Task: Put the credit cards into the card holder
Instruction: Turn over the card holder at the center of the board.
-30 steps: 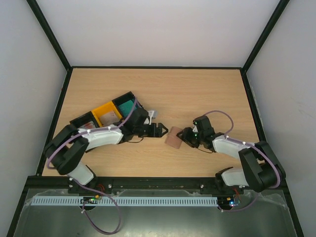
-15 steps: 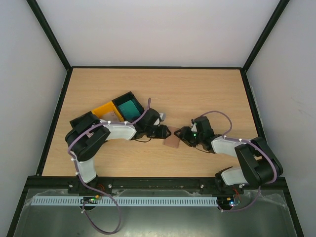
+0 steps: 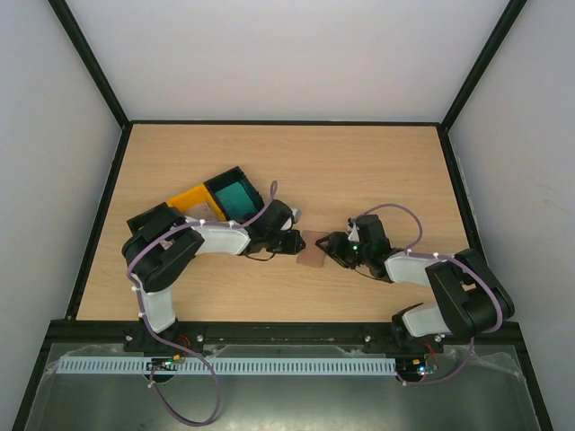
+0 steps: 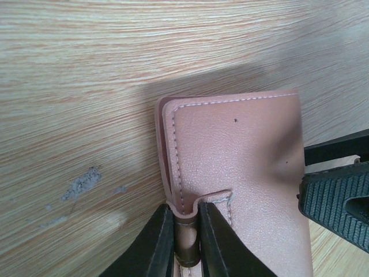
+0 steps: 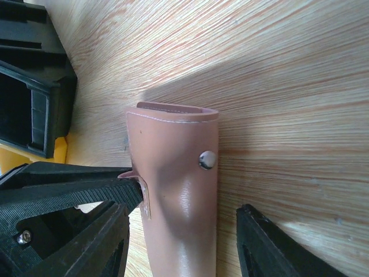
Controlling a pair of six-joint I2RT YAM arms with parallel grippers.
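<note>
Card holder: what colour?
The card holder is pinkish brown with pale stitching, clearest in the left wrist view.

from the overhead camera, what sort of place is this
Most likely a robot test cell in a lab: a left arm and right arm bolted at a wooden table's near edge, with plain white walls in a black frame around it.

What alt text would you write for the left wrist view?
The left gripper pinches a tab at the edge of a pinkish-brown leather card holder, seen against a wooden table. A ribbed black pad of the right gripper sits beside the holder's right edge.
</note>
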